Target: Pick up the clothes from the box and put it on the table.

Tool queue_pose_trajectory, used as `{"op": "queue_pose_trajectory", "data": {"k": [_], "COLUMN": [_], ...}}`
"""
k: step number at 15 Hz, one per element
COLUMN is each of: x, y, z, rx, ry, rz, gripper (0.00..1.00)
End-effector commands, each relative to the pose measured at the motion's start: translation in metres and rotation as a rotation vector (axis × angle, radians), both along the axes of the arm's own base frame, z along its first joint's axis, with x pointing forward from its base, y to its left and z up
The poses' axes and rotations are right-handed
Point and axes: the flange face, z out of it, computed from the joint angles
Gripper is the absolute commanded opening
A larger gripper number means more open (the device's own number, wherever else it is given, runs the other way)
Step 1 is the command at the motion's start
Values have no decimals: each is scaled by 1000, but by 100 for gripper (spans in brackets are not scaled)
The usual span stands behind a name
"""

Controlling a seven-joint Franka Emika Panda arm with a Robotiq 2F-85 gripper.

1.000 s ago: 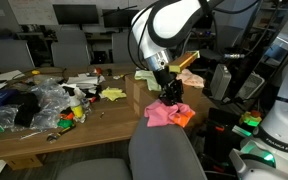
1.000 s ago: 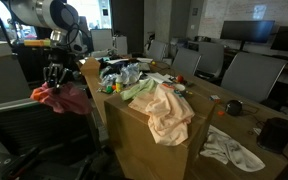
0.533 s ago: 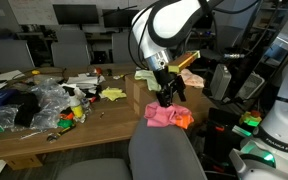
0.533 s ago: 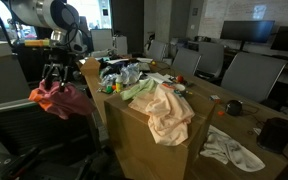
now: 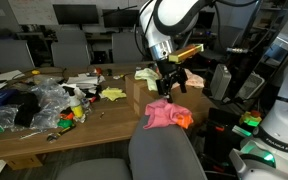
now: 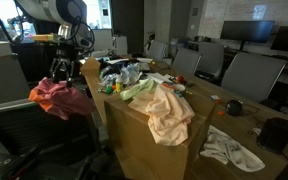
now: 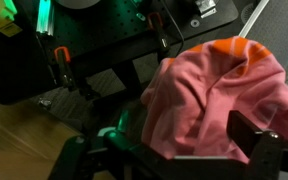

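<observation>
One gripper (image 5: 171,86), jaws spread wide and empty, hanging just above the pink cloth (image 5: 167,114) draped over the grey chair's back. Best handled by dropping straight onto the thickest fold and pinching deep.

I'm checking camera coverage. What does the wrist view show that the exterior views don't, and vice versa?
Only the wrist view: a close look at a red-handled item on the dark rack below. Only the exterior views: the box draped with a beige garment, and the clutter on the table. Both: the open tool hanging above the pink cloth.
</observation>
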Motion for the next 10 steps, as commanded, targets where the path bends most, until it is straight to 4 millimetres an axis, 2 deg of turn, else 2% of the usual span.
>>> {"op": "queue_pose_trajectory", "data": {"k": [1,5,10], "x": [-14,-17,11], "y": [-34,-73,-137], "z": [33,57,75], "rx": [31,44,24], "ry": [-100,-197,-377], "rz": [-121,-223,-409], "gripper": [100,100,100]}}
